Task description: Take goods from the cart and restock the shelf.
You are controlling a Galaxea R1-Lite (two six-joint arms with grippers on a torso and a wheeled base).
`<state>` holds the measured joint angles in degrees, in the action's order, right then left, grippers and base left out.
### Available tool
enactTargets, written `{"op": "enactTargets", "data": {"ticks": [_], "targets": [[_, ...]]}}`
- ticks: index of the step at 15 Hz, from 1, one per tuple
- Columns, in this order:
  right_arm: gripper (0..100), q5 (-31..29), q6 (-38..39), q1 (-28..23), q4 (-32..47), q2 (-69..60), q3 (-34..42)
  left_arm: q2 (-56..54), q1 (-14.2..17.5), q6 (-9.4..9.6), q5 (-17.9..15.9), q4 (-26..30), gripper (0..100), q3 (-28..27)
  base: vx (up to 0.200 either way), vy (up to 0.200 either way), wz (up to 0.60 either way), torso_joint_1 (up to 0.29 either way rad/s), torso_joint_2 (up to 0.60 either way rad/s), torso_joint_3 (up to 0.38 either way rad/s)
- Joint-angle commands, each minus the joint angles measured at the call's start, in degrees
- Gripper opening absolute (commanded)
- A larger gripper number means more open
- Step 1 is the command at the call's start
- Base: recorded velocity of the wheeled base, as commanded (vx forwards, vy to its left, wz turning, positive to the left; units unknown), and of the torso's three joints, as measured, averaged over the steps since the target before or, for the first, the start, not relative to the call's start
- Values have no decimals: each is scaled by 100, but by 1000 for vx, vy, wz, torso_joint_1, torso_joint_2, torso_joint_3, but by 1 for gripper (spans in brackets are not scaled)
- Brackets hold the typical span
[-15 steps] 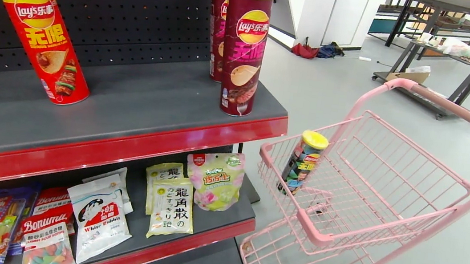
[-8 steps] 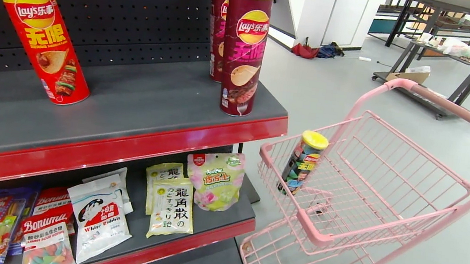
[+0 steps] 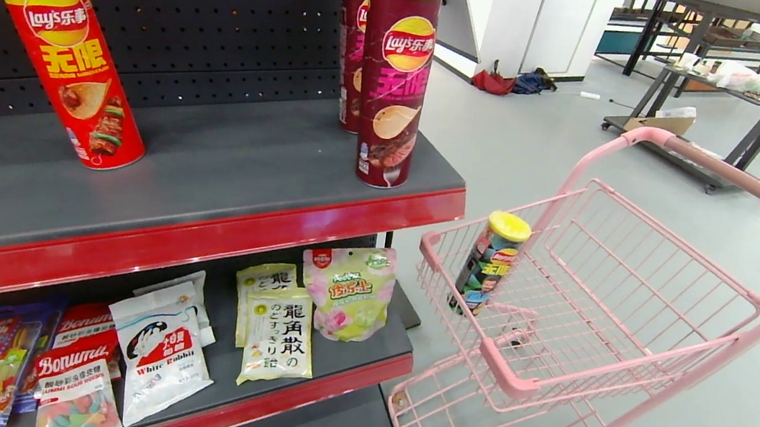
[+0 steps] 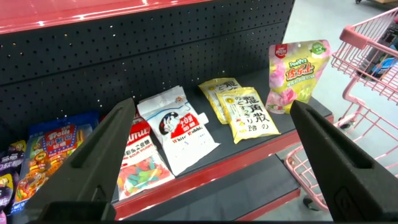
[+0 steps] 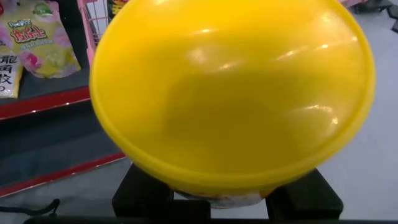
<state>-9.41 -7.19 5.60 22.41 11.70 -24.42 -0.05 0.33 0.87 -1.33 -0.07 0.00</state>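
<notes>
The shelf (image 3: pixel 211 171) stands left and the pink cart (image 3: pixel 505 375) right, with one spare tube (image 3: pixel 490 263) propped near-upright against the cart's left wall. A yellow-lidded tube (image 5: pixel 233 93) is clamped by the right end effector (image 5: pixel 224 196), its long axis aimed along the wrist, lid toward the camera. The shelf is judged to lie to its left. The left end effector (image 4: pixel 212 106) is spread wide before the lower bags (image 4: pixel 249 115).

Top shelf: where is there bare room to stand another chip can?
Wide bare stretch between the red can and the two maroon cans; bare front strip along the red edge too. Lower shelf is crowded with snack bags.
</notes>
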Motion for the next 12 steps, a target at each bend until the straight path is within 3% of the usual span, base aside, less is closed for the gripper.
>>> {"op": "enactTargets", "data": {"ticks": [1, 4, 12], "targets": [[0, -8, -10, 3, 1, -19, 25, 5, 2, -7, 1, -1, 100, 0, 0, 0, 0, 0, 0, 0], [0, -8, -19, 3, 1, -10, 34, 5, 2, 1, 1, -1, 100, 0, 0, 0, 0, 89, -274, -183], [0, 9, -28, 12, -17, 113, 25, 5, 2, -7, 1, -1, 100, 0, 0, 0, 0, 203, -556, -353]]}}
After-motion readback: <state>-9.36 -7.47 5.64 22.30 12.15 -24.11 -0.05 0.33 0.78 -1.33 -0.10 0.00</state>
